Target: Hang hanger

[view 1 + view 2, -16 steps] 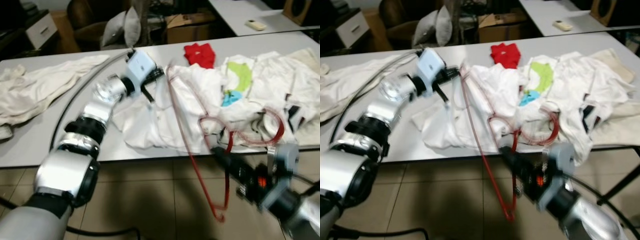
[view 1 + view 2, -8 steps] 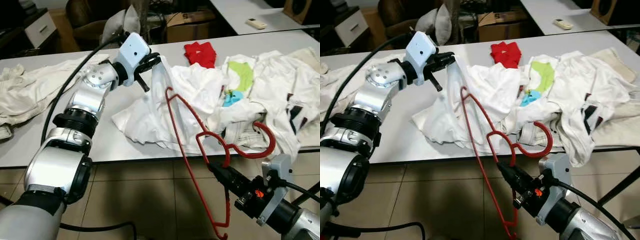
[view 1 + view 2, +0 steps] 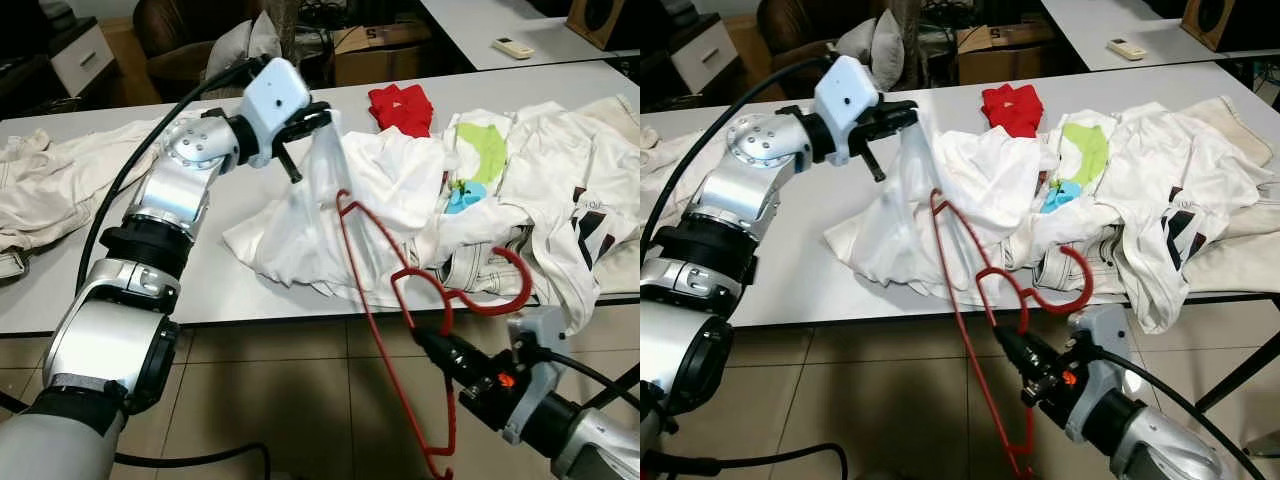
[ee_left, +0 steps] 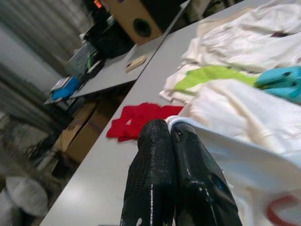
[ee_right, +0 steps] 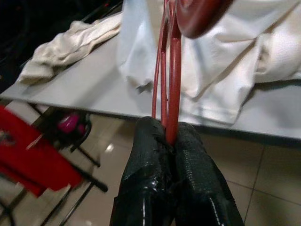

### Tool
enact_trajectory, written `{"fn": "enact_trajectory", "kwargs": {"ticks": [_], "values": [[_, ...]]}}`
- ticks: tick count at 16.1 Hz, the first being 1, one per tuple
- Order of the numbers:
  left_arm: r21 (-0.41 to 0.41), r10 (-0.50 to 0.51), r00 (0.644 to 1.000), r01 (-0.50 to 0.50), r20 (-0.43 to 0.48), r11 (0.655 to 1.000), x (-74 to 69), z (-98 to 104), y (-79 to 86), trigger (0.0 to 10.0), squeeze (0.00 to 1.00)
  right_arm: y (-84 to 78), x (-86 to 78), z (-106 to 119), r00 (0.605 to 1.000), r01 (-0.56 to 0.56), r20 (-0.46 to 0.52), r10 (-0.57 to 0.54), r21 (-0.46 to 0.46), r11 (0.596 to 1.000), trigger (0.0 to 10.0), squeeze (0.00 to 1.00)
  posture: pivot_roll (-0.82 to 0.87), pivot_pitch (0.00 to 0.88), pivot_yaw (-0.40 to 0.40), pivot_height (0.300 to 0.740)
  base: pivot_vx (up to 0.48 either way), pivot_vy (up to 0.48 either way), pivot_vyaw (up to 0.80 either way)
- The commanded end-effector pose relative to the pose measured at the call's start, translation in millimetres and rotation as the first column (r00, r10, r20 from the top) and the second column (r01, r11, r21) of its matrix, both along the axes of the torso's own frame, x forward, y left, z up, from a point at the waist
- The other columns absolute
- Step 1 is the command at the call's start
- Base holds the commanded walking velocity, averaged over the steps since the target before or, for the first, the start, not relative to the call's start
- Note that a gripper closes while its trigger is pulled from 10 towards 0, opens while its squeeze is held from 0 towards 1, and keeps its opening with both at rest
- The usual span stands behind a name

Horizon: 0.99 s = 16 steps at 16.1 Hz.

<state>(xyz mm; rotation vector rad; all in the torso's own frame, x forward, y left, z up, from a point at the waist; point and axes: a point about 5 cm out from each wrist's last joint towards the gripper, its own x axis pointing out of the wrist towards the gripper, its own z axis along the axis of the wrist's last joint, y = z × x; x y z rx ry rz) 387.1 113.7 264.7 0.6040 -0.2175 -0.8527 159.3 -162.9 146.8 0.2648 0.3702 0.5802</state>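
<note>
1. Red plastic, the hanger (image 3: pixel 400 330) is pinched between the two black fingers of the right end effector (image 3: pixel 432 345), which grasps it near the neck, below the front edge of the worktop (image 3: pixel 200 290).
2. From that grip the hook (image 3: pixel 505 290) curls up and away toward the heap of clothes, while one long arm of the hanger runs up from the end effector in front of the white shirt (image 3: pixel 330 215).
3. The hanger's lower bar drops beneath the right end effector toward the tiled floor (image 3: pixel 280 400); its bottom corner sits at the picture's edge.
4. The left end effector (image 3: pixel 322 118) is clenched on a fold of the white shirt and holds it lifted above the worktop, with the hanger's upper shoulder just below that raised cloth.
5. Beyond the left end effector lie a red cloth (image 3: pixel 400 107) and a shirt with a green and blue print (image 3: pixel 475 160).
6. The hanger's shoulder is in plain view outside the shirt.
</note>
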Motion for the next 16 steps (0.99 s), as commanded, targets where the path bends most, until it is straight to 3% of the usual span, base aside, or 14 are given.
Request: {"fn": "enact_trajectory", "kwargs": {"ticks": [1,4,6,8,10,13,16], "values": [[0.014,-0.019,1.000,0.019,-0.011,1.000,-3.0,-1,0.1,0.0,0.00,0.9,4.1,-1,0.999,0.029,-0.013,-0.029,-0.005,1.000,10.0,0.00,-0.06,0.000,0.146,0.740,0.000,0.000,0.00],[0.080,-0.061,0.998,0.063,-0.027,0.995,-12.0,-5,4.1,0.0,0.00,5.7,14.4,-11,0.978,0.192,-0.096,-0.184,0.084,0.978,10.0,0.00,-0.06,0.000,0.146,0.740,0.000,0.000,0.00],[0.088,-0.079,0.996,0.081,-0.035,0.993,-15.1,-6,3.9,0.0,0.00,11.0,15.2,-12,0.979,0.183,-0.105,-0.172,0.110,0.977,10.0,0.00,-0.06,0.002,0.146,0.740,0.000,0.000,0.00],[0.077,-0.097,0.994,0.101,-0.053,0.992,-21.1,-10,1.1,0.0,0.00,28.7,18.4,-11,0.981,0.164,-0.142,-0.133,0.239,0.957,10.0,0.00,-0.05,0.000,0.146,0.740,0.000,0.000,0.00],[0.039,-0.099,0.994,0.100,-0.041,0.994,-23.5,-7,-4.3,0.0,0.00,37.7,18.7,-15,0.980,0.136,-0.175,-0.093,0.258,0.957,10.0,0.00,-0.05,0.000,0.142,0.740,0.000,0.000,0.00],[0.074,-0.097,0.994,0.100,-0.041,0.992,-26.1,-4,0.6,0.0,0.00,36.0,27.5,-15,0.967,0.219,-0.194,-0.166,0.295,0.930,10.0,0.00,-0.04,0.000,0.140,0.740,0.000,0.000,0.00],[0.144,-0.088,0.993,0.099,-0.083,0.985,-28.2,-14,11.7,0.0,0.00,28.5,45.0,-11,0.937,0.345,-0.196,-0.290,0.371,0.862,10.0,0.00,-0.04,0.000,0.148,0.740,0.000,0.000,0.00]]}}
